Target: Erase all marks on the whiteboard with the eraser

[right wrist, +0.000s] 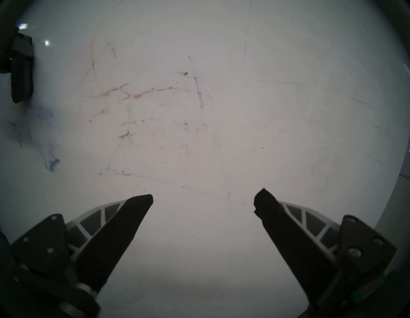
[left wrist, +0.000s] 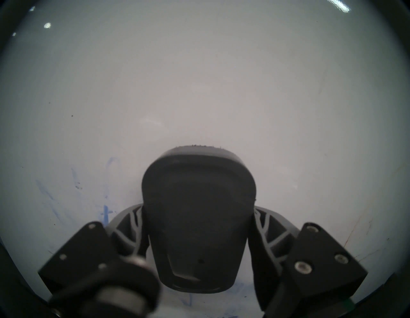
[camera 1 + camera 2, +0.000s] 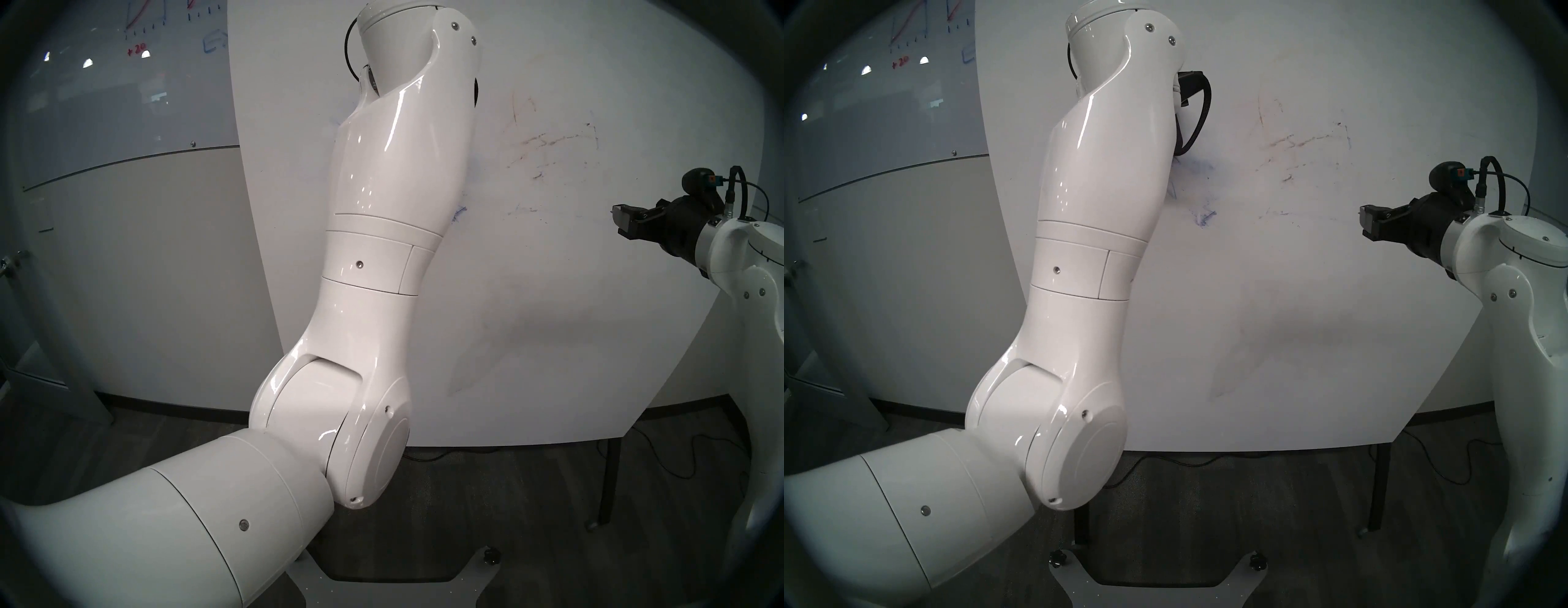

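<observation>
left pincer [image 2: 197,239] clamped on the eraser [image 2: 198,222], pad flat against the whiteboard [image 2: 199,77] just above the blue marks [image 2: 106,214] for wiping; right pincer [image 1: 203,199] agape, empty, off the whiteboard.

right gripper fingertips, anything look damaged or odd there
Yes. On the right gripper, one fingertip looks ragged and notched, while the other tapers cleanly. Chipped or torn padding, possibly; the right wrist view cannot settle it.

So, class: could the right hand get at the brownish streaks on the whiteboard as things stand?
Probably yes: the right hand is open and empty, facing the whiteboard, with nothing between it and the brownish streaks. But the left hand holds the eraser.
</observation>
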`<state>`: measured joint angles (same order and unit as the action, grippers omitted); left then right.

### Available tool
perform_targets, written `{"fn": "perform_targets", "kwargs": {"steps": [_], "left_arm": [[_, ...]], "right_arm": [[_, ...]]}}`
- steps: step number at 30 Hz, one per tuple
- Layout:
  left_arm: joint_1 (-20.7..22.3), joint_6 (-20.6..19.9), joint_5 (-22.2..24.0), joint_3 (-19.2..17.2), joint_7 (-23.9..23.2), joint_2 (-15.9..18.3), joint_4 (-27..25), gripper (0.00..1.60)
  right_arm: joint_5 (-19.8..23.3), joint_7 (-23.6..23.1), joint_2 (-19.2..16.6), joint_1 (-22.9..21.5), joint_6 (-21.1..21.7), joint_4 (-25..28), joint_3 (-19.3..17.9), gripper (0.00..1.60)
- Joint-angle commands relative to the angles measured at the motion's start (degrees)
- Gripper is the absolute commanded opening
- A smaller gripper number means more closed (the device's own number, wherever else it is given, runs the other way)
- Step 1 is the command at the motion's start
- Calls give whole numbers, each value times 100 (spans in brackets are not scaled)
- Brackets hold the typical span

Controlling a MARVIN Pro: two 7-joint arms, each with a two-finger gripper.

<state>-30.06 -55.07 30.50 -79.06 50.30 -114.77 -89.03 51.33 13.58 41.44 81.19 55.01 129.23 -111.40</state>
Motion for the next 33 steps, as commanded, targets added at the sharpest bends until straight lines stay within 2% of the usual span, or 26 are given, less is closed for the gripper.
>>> {"fn": "perform_targets", "kwargs": {"steps": [1,6,15,26,33], "left_arm": [[-488,7,311,347,327,-23,-100,0],[-869,7,330,463,395,-23,-269,0],[-1366,7,348,432,550,-23,-519,0],[-1759,7,-315,746,563,-23,-1348,0],[-1741,7,-643,834,603,-23,-1697,0]], "right_arm": [[-12,-3,-25,-49,-32,28,-18,160],[-11,-3,-24,-48,-30,28,-18,160],[-12,-4,-25,-49,-33,28,-17,160],[-13,-4,-27,-49,-35,27,-16,160],[-13,-4,-26,-49,-35,27,-17,160]]}}
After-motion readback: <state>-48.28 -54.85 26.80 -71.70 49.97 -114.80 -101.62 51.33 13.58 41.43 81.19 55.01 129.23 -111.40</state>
